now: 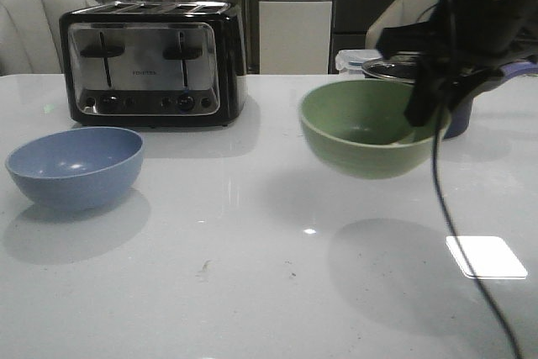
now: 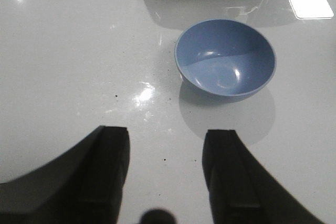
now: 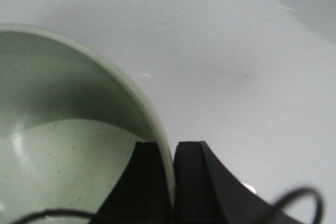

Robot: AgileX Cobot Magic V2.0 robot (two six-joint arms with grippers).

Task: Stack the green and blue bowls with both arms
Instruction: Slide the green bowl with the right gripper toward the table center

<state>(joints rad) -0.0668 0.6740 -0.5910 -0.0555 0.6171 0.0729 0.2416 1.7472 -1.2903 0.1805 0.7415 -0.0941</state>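
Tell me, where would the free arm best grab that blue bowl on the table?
Probably at the rim. The blue bowl sits upright and empty, its wall thin and its body too wide to span. The open left gripper could come from above, one finger inside, as the right gripper holds the green bowl.

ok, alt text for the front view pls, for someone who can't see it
The right gripper holds the green bowl by its rim, lifted clear of the white table with its shadow below. The blue bowl sits on the table at the left, in front of a black and chrome toaster. The left arm is out of view.
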